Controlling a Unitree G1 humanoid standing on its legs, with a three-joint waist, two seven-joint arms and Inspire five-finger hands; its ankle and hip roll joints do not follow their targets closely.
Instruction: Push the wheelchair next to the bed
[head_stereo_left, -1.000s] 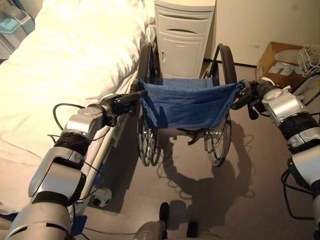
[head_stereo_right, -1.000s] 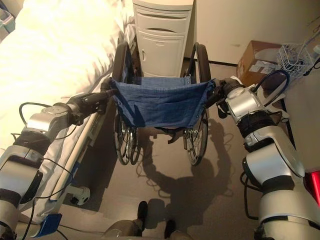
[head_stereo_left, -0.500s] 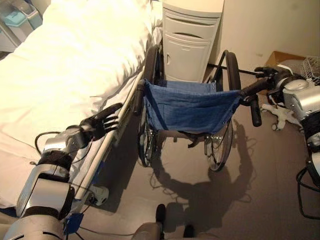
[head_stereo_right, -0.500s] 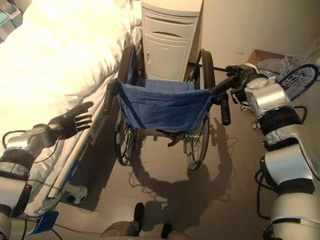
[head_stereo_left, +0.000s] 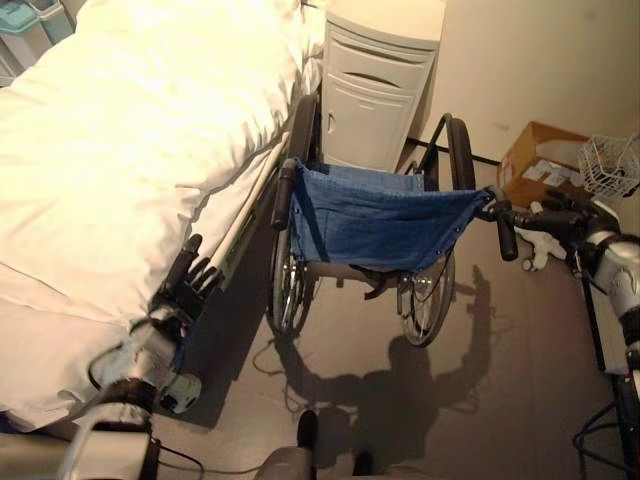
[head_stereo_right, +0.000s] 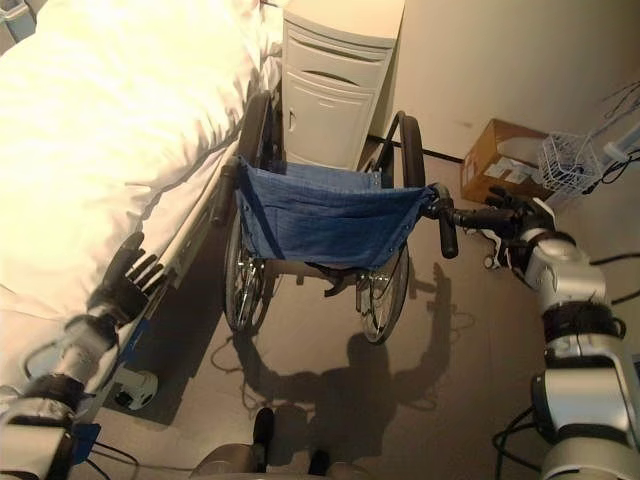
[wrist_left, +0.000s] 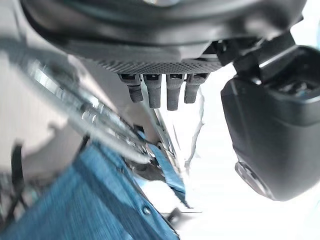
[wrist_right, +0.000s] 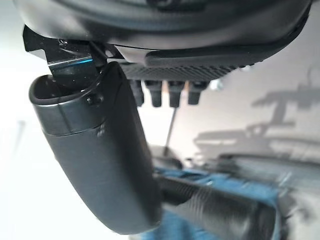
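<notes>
**Wheelchair beside the bed, both hands off its handles**

The wheelchair (head_stereo_left: 370, 225) stands alongside the bed (head_stereo_left: 120, 150), its front toward a white cabinet (head_stereo_left: 375, 85). The left hand (head_stereo_left: 185, 285) hangs with fingers straight and spread, well apart from the chair's near push handle (head_stereo_left: 283, 192), close to the bed's edge. The right hand (head_stereo_right: 510, 215) reaches with straight fingers toward the other handle (head_stereo_right: 445, 225), just beside it. Beyond that hand sit a cardboard box (head_stereo_left: 540, 160) and a wire basket (head_stereo_left: 610, 165).

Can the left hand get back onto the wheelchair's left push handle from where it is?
Probably yes. The left hand hangs open low beside the bed, apart from the wheelchair. The left push handle stands free above it, with nothing between; the bed's edge crowds the hand's outer side.
</notes>
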